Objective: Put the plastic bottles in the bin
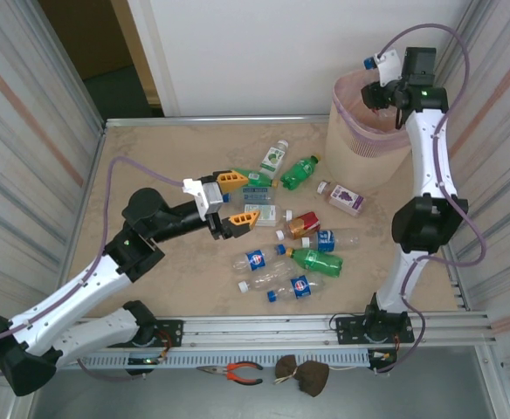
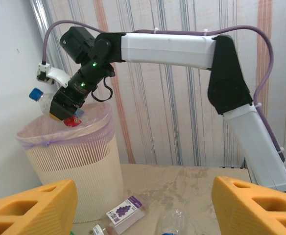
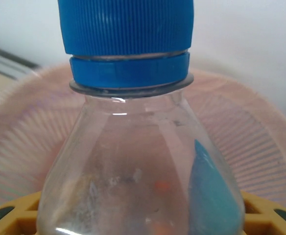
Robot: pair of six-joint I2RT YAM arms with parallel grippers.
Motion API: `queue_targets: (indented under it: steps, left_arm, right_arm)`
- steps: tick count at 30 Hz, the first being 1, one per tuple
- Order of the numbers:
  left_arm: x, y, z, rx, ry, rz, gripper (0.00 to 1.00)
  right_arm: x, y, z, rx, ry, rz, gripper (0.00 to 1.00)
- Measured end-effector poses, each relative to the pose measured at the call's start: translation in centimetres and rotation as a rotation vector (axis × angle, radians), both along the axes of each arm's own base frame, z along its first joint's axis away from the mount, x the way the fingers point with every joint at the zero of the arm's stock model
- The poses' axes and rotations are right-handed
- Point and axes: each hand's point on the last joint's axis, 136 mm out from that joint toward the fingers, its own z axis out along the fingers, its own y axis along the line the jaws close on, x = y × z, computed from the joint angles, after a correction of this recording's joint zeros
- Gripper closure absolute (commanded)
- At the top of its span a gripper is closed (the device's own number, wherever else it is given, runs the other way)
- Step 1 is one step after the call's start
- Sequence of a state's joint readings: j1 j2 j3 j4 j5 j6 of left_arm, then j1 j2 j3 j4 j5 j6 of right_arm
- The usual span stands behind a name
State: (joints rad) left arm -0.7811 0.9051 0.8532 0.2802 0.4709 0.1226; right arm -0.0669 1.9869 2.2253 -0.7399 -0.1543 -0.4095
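Bin (image 1: 360, 144), beige and pink-lined, stands at the desk's (image 1: 150, 157) far right corner. Over its mouth the right gripper (image 1: 380, 90) has its jaws opening on a clear blue-capped bottle (image 3: 138, 171), cap close to the far rim. Dropped from there, it might clip the edge and tumble outside. The left gripper (image 1: 240, 201) hangs with jaws spread and empty over the remaining bottles (image 1: 316, 260) mid-desk.

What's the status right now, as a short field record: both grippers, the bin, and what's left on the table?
right gripper: opening on a clear blue-capped bottle, held over the bin mouth
left gripper: open, empty, above the loose bottles
bin: far right corner, pink liner over rim
left on table: roughly ten, clustered mid-table
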Motion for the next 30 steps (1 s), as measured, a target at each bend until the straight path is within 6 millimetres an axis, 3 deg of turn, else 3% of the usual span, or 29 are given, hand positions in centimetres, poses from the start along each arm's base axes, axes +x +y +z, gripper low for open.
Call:
queue_targets:
  steps: [5,11,30]
  left_arm:
    - [0.3,0.0,-0.7,0.010,0.012,0.013,0.27]
    - [0.7,-0.4,-1.5,0.029,0.031,0.013,0.27]
    - [1.0,-0.6,-2.3,0.048,0.047,0.021,0.26]
  right_arm:
    - [1.4,-1.7,-4.4,-0.092,0.117,-0.044,0.49]
    - [1.8,-3.2,-8.8,-0.155,0.225,-0.083,0.48]
    - [1.8,-8.3,-17.9,-0.173,0.414,-0.184,0.42]
